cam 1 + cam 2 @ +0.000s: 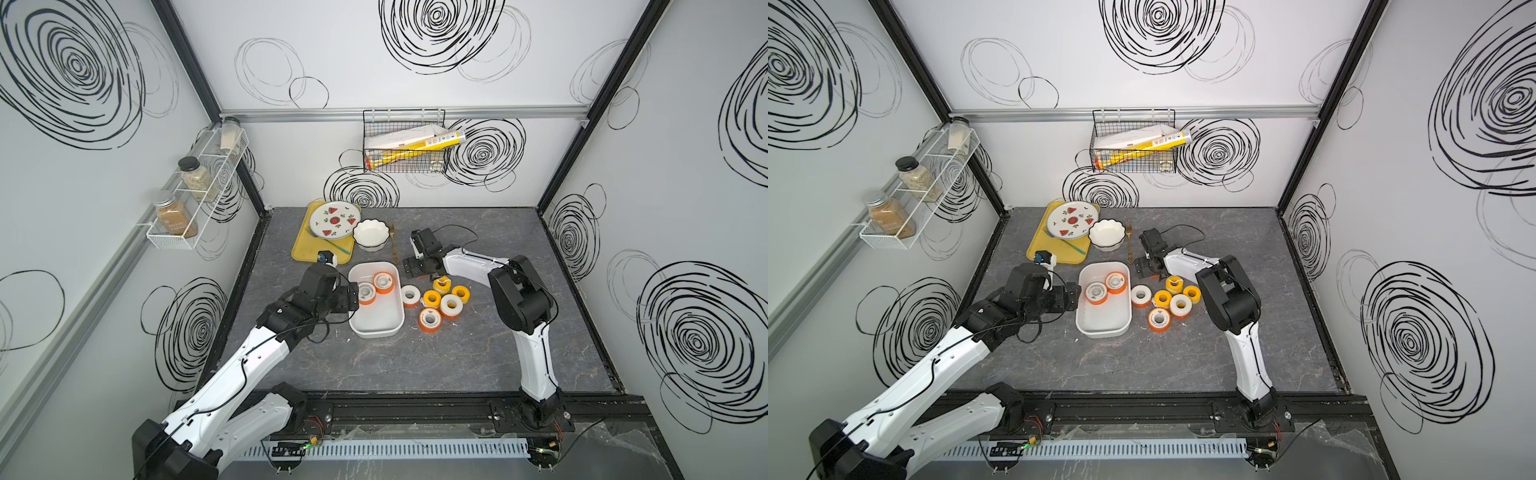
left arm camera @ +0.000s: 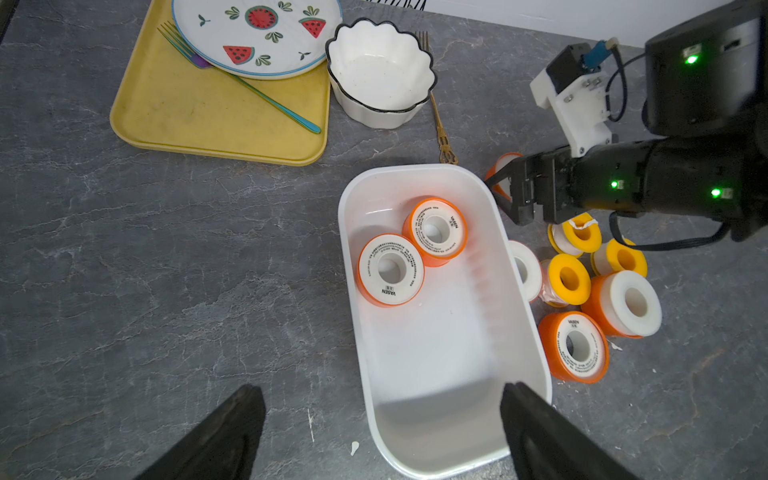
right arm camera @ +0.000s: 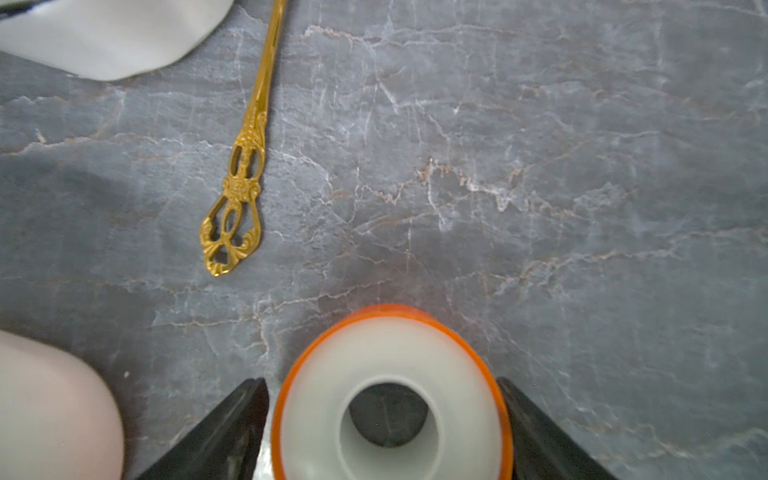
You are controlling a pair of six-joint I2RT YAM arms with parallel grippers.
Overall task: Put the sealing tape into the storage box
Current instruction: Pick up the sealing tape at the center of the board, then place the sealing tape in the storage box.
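Yellow plastic comes first: a flat tray (image 1: 307, 247) lies beyond the far left corner of the white box (image 1: 380, 322), apart from it. Next we find the left gripper (image 2: 379, 390) hovering at the box's left rim, its jaws spread wide with nothing gripped between them. Inside the box, toward its far end, two orange-rimmed tape rolls sit side by side, holes up and touching: one (image 2: 390, 270) nearer the left wall, its neighbour (image 2: 434, 228) farther in. Just right of the box we count six loose rolls (image 1: 432, 298) bunched on the grey tabletop (image 1: 415, 365), three with yellow rims and three with orange. Beyond the box's far right corner the right gripper (image 3: 382, 384) has its jaws closing on opposite sides of another orange-rimmed roll (image 3: 390, 353). We cannot tell whether that one is off the tabletop.
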